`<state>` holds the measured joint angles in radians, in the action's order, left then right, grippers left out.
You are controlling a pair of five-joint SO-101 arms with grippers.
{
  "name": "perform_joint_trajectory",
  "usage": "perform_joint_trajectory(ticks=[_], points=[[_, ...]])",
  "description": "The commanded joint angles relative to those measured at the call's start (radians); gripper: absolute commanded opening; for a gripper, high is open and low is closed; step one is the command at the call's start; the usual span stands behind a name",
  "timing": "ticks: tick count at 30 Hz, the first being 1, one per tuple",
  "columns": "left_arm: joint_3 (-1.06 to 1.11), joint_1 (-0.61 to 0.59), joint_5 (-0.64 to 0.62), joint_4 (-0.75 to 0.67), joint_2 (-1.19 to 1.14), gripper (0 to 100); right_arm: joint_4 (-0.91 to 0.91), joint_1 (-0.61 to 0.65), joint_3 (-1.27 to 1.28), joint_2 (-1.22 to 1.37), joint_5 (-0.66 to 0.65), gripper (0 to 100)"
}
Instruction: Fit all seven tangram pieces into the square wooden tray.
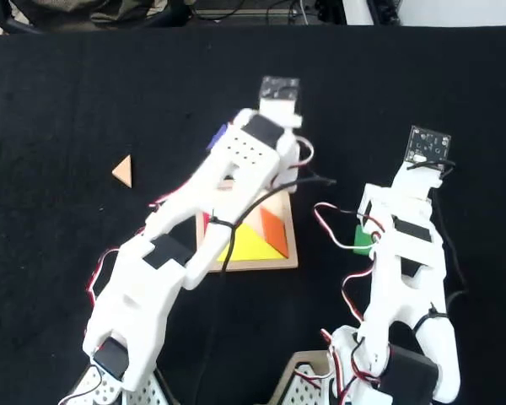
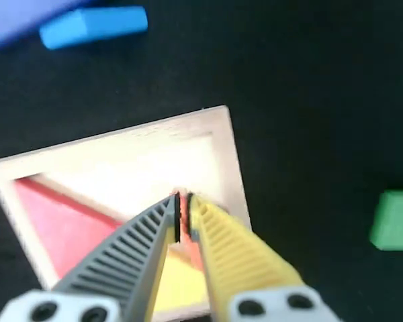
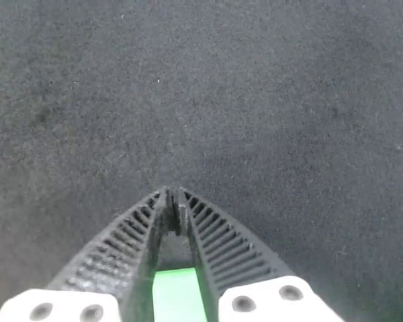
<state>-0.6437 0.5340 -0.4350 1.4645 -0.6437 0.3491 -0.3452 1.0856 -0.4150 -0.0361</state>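
The square wooden tray (image 1: 261, 264) lies at the table's middle with a yellow piece (image 1: 251, 243), an orange piece (image 1: 274, 229) and a sliver of a red piece (image 1: 206, 221) showing in it. My left arm (image 1: 236, 177) stretches across it. Its gripper (image 2: 181, 204) is shut, tips low over the tray's bare floor (image 2: 154, 164), next to the red piece (image 2: 60, 221) and yellow piece (image 2: 178, 285). A blue piece (image 2: 94, 25) and a purple piece (image 2: 17, 20) lie beyond the tray. My right gripper (image 3: 172, 201) is shut over black cloth, a green piece (image 3: 178, 295) beneath it.
A tan triangle (image 1: 123, 170) lies alone on the black cloth at the left. The green piece (image 1: 364, 240) sits between the tray and the right arm (image 1: 405, 245). A purple piece (image 1: 217, 137) peeks out beside the left arm. Red and black cables hang off both arms.
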Motion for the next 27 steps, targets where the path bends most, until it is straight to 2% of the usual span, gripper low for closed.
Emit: perform_joint_trajectory(ticks=[1,6,12,14,18,20,23,27], points=[[-0.427,-0.016,0.084,0.301,0.023,13,-0.021,0.012,-0.033,0.001,-0.008,1.1],[-0.501,-0.125,0.172,0.301,0.195,18,-0.015,0.014,-0.033,-0.004,-0.003,1.5],[-0.295,-0.268,0.175,0.301,0.575,18,-0.014,0.015,-0.033,-0.005,-0.003,1.5],[-0.163,-0.325,0.204,0.301,0.709,18,-0.014,0.017,-0.033,-0.005,-0.003,1.5],[0.179,-0.389,0.374,0.295,0.973,18,-0.014,0.028,-0.033,-0.005,-0.003,1.5],[0.378,-0.423,0.404,0.252,1.077,18,-0.014,0.038,-0.033,-0.005,-0.003,1.5],[0.685,-0.522,0.453,0.086,1.185,18,-0.014,0.044,-0.033,-0.001,-0.003,1.5],[1.026,-0.641,0.549,-0.137,1.194,18,-0.014,0.044,-0.028,0.001,-0.009,1.5]])
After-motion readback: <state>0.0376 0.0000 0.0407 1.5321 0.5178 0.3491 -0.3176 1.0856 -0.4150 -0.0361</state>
